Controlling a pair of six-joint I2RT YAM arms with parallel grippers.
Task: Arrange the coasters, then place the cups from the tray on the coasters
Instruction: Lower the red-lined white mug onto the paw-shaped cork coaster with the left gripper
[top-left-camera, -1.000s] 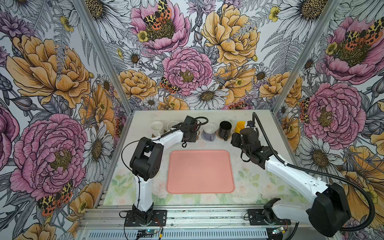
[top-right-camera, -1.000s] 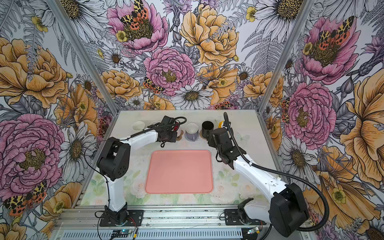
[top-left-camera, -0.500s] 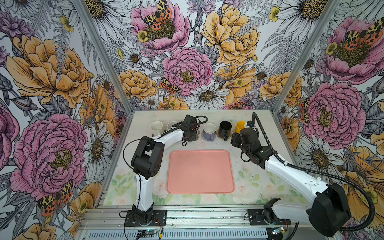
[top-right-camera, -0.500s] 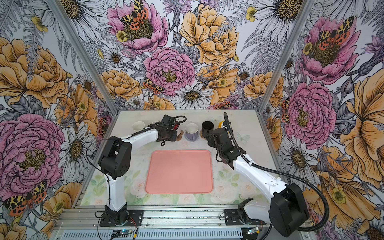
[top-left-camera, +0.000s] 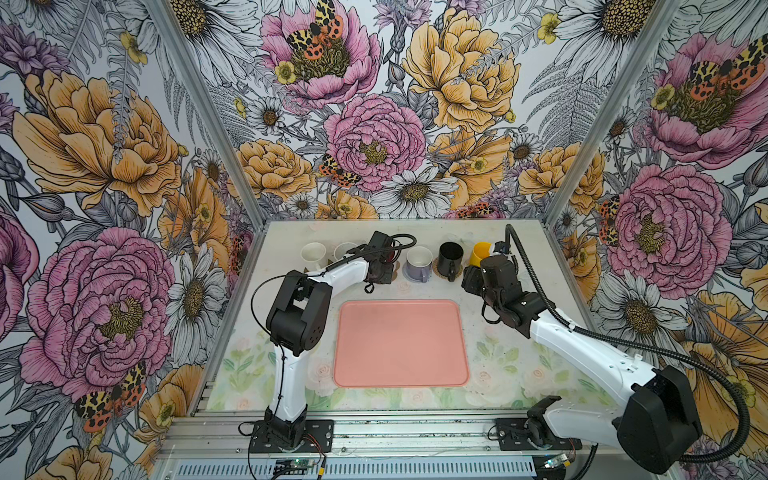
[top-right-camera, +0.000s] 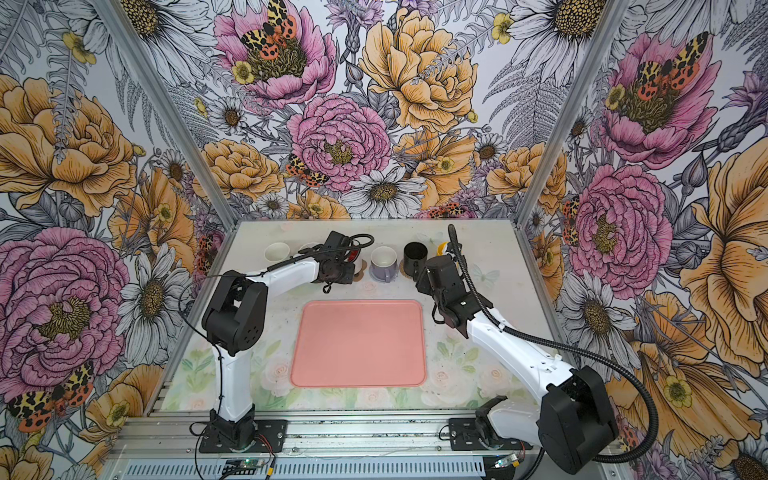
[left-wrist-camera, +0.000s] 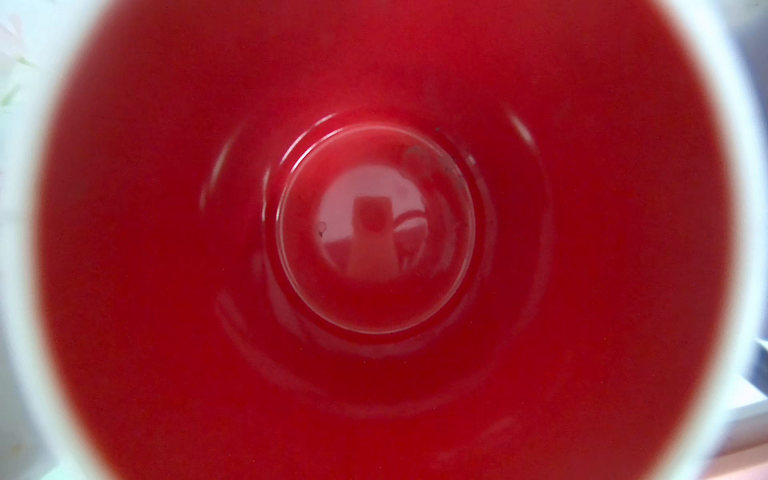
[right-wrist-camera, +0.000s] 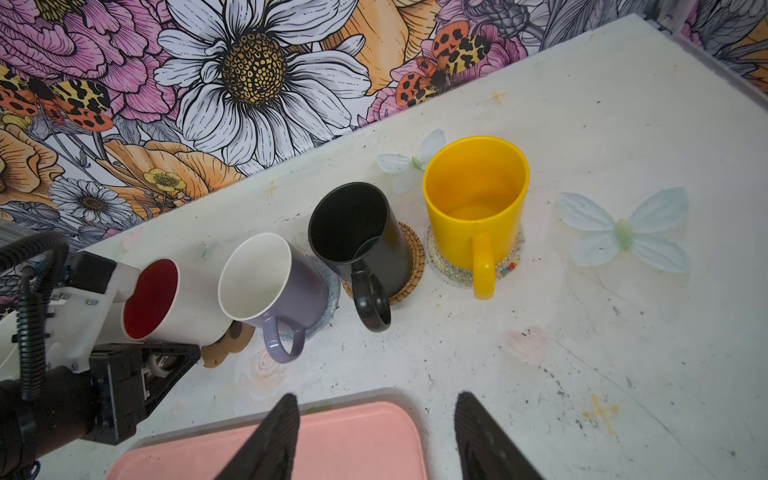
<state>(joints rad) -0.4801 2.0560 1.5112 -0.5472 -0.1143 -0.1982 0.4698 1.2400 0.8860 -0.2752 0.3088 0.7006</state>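
Along the table's far edge stands a row of cups: two white cups (top-left-camera: 313, 253) (top-left-camera: 345, 251), a white cup with a red inside (right-wrist-camera: 166, 299), a lavender cup (right-wrist-camera: 266, 286), a black cup (right-wrist-camera: 357, 232) and a yellow cup (right-wrist-camera: 473, 199). The last four sit on a tan paw-print coaster (right-wrist-camera: 230, 343), a grey-blue coaster (right-wrist-camera: 328, 286), a rattan coaster (right-wrist-camera: 411, 266) and a cream woven coaster (right-wrist-camera: 507, 266). My left gripper (top-left-camera: 380, 270) is shut on the red-lined cup; its wrist view shows only the red inside (left-wrist-camera: 374, 228). My right gripper (right-wrist-camera: 376, 399) is open, empty, above the far right corner of the pink tray (top-left-camera: 401, 345).
Flowered walls close in the table on three sides, the back wall just behind the cups. Pale butterfly prints (right-wrist-camera: 623, 232) mark the tabletop to the right of the yellow cup. A metal rail (top-left-camera: 374, 432) with both arm bases runs along the front edge.
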